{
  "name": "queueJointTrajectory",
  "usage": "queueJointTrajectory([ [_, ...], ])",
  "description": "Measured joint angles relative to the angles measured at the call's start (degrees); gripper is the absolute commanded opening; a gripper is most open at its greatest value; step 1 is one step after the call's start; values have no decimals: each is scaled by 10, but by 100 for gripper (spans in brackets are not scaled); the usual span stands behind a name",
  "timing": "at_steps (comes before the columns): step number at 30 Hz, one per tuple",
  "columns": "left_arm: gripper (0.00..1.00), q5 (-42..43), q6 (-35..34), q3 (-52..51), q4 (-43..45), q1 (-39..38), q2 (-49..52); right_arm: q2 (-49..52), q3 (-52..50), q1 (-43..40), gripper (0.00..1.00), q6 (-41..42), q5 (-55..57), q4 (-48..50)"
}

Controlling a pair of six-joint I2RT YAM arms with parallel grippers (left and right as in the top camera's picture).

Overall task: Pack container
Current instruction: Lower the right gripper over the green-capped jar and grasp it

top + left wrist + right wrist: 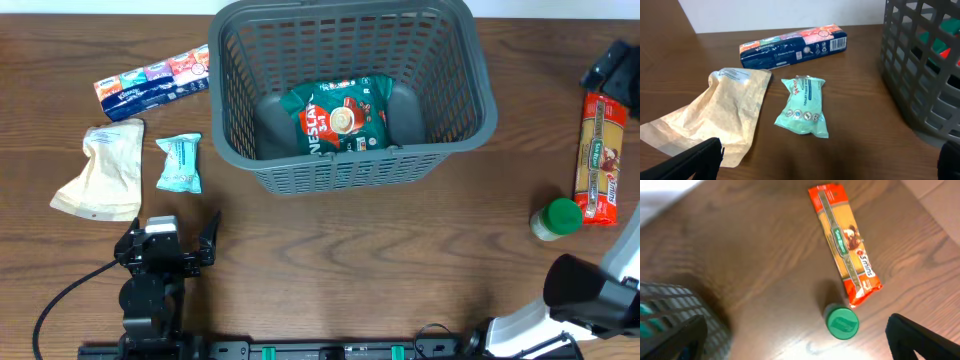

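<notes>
The container (455, 120) is a dark grey mesh basket at the back centre, with a green and red coffee packet (340, 115) lying in it. My left gripper (170, 238) sits low near the front left, open and empty. Ahead of it lie a teal wipes packet (804, 105), a beige pouch (720, 115) and a blue tissue pack (792, 47). My right gripper (795, 342) hangs open above the right side, with nothing between its fingers. Below it, toward the front, are a green-lidded jar (842, 323) and an orange pasta packet (845, 242).
The basket's mesh wall (925, 65) rises at the right of the left wrist view, and its corner (670, 312) shows at the lower left of the right wrist view. The jar (557, 218) and pasta packet (600, 155) lie near the table's right edge.
</notes>
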Motion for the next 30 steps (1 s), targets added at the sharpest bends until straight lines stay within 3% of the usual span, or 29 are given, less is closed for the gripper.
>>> queueJointTrajectory([
  [11,99,0,0,0,0,0,0,2,-125,-52,85,-56,-56,7],
  [17,99,0,0,0,0,0,0,-26,-273,-71,87,-70,-78,88],
  [25,99,0,0,0,0,0,0,-136,-481,-100,89,-54,-87,184],
  [30,99,0,0,0,0,0,0,-153,-552,-103,93,-24,-77,218],
])
